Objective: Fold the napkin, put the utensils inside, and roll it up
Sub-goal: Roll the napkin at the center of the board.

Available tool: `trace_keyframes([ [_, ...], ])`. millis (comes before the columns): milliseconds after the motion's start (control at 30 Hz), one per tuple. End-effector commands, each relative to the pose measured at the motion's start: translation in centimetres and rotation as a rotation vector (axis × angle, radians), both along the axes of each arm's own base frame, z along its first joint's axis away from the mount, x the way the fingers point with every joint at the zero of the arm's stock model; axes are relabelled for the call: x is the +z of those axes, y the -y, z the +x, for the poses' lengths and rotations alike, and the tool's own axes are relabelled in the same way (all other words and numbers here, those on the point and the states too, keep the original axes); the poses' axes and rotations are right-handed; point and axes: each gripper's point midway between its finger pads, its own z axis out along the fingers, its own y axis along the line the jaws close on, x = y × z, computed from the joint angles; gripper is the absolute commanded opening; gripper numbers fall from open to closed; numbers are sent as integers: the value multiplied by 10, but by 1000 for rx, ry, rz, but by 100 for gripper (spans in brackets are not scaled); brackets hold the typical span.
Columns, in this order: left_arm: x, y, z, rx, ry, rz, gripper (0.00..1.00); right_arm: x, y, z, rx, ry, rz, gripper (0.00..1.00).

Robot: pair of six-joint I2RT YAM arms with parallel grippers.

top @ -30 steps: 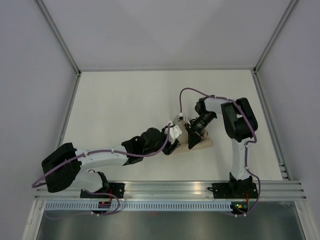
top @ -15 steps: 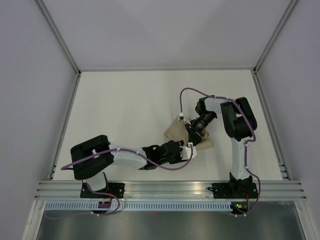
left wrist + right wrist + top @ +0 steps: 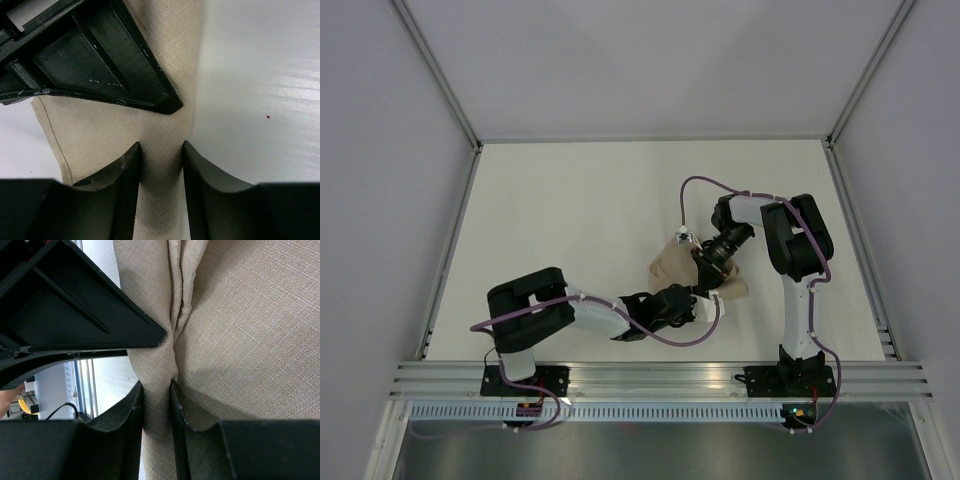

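The napkin lies bunched on the tabletop, only loosely folded. A ridge is clamped by the right end effector, and a strip is straddled by the left end effector — whether gripped cannot be told. No utensils are seen; placing and rolling are judged outstanding.

The far and left parts of the table give open room for a reach. Around the napkin it is tight: the left gripper and right gripper meet nose to nose there, each blocking the other's way ahead. The left arm lies along the near edge, and the right arm stands near the right wall.
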Motion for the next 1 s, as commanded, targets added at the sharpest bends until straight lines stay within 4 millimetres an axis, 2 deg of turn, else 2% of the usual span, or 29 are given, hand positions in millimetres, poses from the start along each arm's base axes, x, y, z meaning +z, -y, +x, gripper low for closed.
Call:
trace_keyframes([
  [0, 2, 18, -4, -59, -5, 1, 38, -29, 10, 12, 65, 93, -35, 31],
  [67, -10, 16, -11, -78, -63, 45, 29, -28, 11, 14, 64, 99, -43, 31],
  [100, -9, 21, -12, -87, -82, 47, 24, -27, 11, 15, 64, 106, -45, 32],
  [167, -22, 17, -21, -104, -147, 103, 12, -27, 11, 16, 62, 113, -50, 32],
  [233, -27, 16, -25, -113, -186, 121, 6, -24, 11, 18, 59, 125, -52, 33],
  [300, -31, 16, -32, -136, -239, 121, 2, -19, 10, 20, 52, 135, -54, 39],
  [400, -36, 9, -37, -148, -336, 120, 2, -10, 9, 25, 40, 162, -53, 53],
  [567, -36, 0, -38, -154, -482, 101, 2, 19, 1, 41, -1, 244, -26, 65],
  [700, -36, -8, -37, -144, -590, 100, 2, 41, -3, 58, -51, 319, -10, 67],
  [767, -34, -11, -36, -143, -652, 91, 2, 52, -3, 75, -103, 380, -18, 68],
  [933, -39, -19, -32, -112, -816, 96, 2, 73, 11, 105, -221, 483, -27, 68],
  [967, -35, -16, -30, -112, -838, 90, 2, 81, 14, 112, -247, 522, -30, 68],
])
